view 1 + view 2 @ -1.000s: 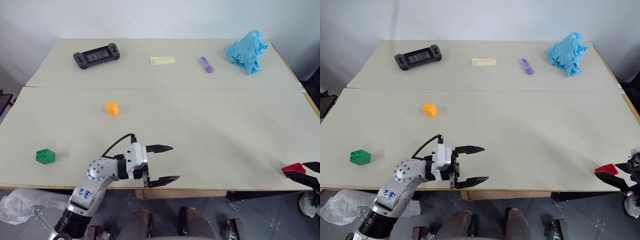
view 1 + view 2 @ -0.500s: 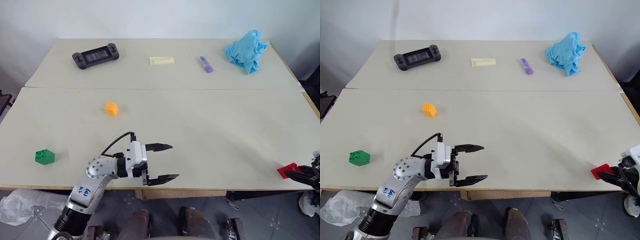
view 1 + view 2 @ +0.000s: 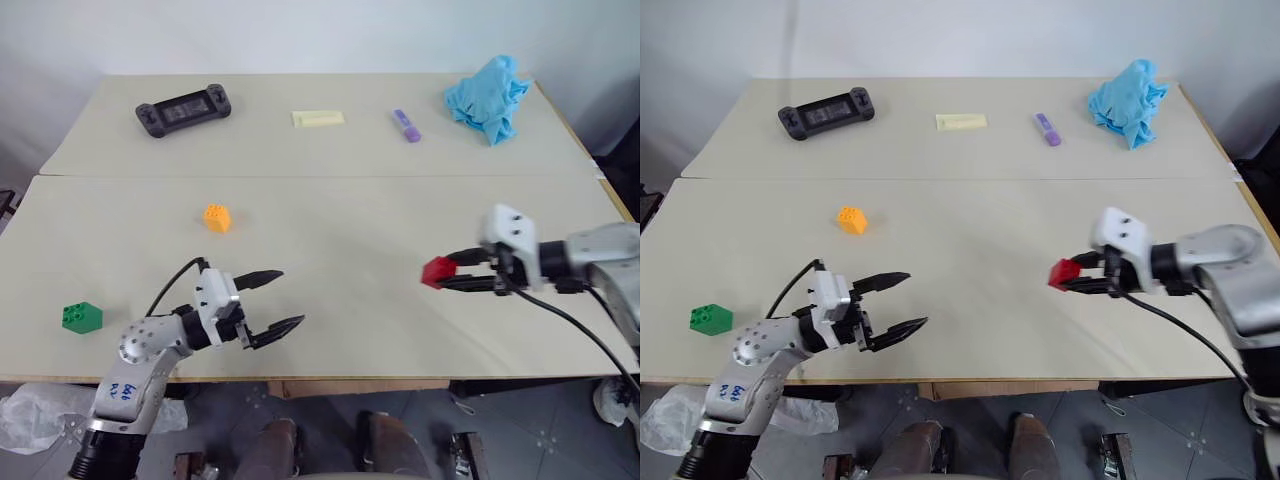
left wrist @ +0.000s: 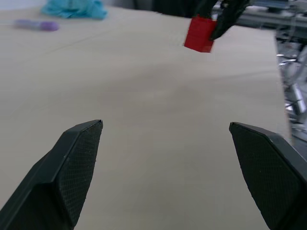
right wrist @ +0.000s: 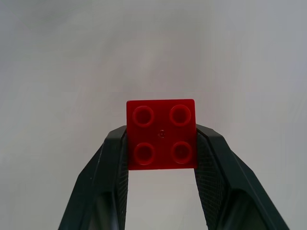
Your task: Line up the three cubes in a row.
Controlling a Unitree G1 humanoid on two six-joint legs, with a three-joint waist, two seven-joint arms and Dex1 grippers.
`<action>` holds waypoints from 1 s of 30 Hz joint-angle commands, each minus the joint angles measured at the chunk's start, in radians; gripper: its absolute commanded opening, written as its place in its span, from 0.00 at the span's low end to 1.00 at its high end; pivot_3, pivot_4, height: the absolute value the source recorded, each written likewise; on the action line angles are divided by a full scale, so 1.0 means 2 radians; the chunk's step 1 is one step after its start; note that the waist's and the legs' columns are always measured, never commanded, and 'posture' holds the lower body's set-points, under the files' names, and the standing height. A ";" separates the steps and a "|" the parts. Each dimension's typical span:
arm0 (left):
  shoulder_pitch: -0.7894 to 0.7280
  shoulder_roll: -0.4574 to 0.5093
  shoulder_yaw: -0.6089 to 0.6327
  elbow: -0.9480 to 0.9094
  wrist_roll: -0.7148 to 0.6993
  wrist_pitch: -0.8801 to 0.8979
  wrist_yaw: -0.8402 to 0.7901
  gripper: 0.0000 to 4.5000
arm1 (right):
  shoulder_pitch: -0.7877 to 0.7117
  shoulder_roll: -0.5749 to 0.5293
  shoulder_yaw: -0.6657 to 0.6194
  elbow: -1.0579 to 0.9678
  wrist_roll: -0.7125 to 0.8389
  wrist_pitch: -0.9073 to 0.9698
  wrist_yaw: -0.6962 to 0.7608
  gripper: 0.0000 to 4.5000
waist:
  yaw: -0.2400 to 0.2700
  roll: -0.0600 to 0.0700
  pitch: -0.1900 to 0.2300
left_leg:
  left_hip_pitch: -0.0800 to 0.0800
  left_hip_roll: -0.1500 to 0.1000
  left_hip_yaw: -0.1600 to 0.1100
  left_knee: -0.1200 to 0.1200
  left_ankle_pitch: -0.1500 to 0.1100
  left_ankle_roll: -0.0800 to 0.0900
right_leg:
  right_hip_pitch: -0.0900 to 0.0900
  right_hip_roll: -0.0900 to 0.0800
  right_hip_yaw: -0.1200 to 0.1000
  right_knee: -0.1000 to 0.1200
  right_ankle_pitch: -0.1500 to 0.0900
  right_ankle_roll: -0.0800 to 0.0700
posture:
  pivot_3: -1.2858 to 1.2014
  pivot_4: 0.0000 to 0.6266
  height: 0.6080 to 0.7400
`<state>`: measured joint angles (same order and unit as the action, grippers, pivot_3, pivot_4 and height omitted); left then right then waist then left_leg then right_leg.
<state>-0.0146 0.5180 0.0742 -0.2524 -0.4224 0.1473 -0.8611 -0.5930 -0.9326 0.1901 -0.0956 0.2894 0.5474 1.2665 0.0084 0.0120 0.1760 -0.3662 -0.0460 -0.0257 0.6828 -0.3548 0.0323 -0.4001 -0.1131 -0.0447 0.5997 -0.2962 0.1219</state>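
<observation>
The counter (image 3: 400, 330) carries everything; the right end effector (image 3: 452, 277) is clamped on the red cube (image 3: 437, 271), held above the right-centre of the surface; the left end effector (image 3: 270, 300) stands wide and empty near the front edge; the orange-yellow cube (image 3: 217, 217) lies beyond and slightly left of it, the green cube (image 3: 81, 317) at the near left; both sit well left of the red one, closer to the left arm, so the red cube likely must travel leftward.
</observation>
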 commanded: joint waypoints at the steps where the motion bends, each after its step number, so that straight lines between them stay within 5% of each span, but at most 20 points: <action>1: 0.015 0.004 0.027 -0.004 -0.003 -0.013 0.011 1.00 | -0.053 0.037 0.055 0.020 -0.034 -0.013 0.017 0.33 | 0.001 0.000 0.000 | -0.002 0.000 0.000 0.000 0.000 0.000 | -0.002 0.000 0.000 0.001 0.000 0.000 | 0.52 0.24 1.00; 7: 0.039 0.009 0.044 -0.008 0.008 -0.028 0.020 1.00 | -0.140 0.117 0.130 0.076 -0.084 -0.040 0.040 0.33 | 0.004 0.000 0.000 | -0.004 -0.001 0.000 0.000 0.000 0.000 | -0.004 0.000 -0.002 0.004 0.000 0.000 | 0.52 0.24 1.00; 21: 0.060 0.007 0.051 -0.021 0.014 -0.041 0.033 1.00 | -0.137 0.144 0.160 0.080 -0.130 -0.037 0.043 0.33 | 0.005 -0.001 0.000 | -0.004 -0.002 -0.001 0.001 0.000 0.000 | -0.004 -0.001 -0.003 0.005 0.000 0.000 | 0.52 0.24 1.00; 26: 0.059 0.008 0.053 -0.022 0.015 -0.040 0.038 1.00 | -0.132 0.146 0.161 0.077 -0.144 -0.033 0.037 0.69 | 0.002 -0.001 0.000 | -0.003 -0.002 -0.001 0.001 0.000 0.000 | -0.004 -0.001 -0.003 0.005 0.000 0.000 | 0.52 0.24 1.00; 30: 0.084 0.000 0.090 -0.045 0.012 -0.046 0.072 1.00 | -0.116 0.144 0.100 0.075 -0.120 -0.038 0.009 0.98 | -0.004 -0.001 0.000 | -0.004 -0.002 -0.001 0.001 0.000 0.000 | -0.005 -0.001 -0.003 0.005 0.000 0.000 | 0.52 0.24 1.00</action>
<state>0.1369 0.5232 0.1992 -0.2866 -0.3877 0.0770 -0.7506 -0.8311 -0.6380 0.4688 0.0742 0.0202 0.4801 1.3163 0.0013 0.0109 0.1763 -0.3733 -0.0494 -0.0269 0.6837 -0.3543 0.0323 -0.4093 -0.1142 -0.0500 0.6105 -0.2963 0.1217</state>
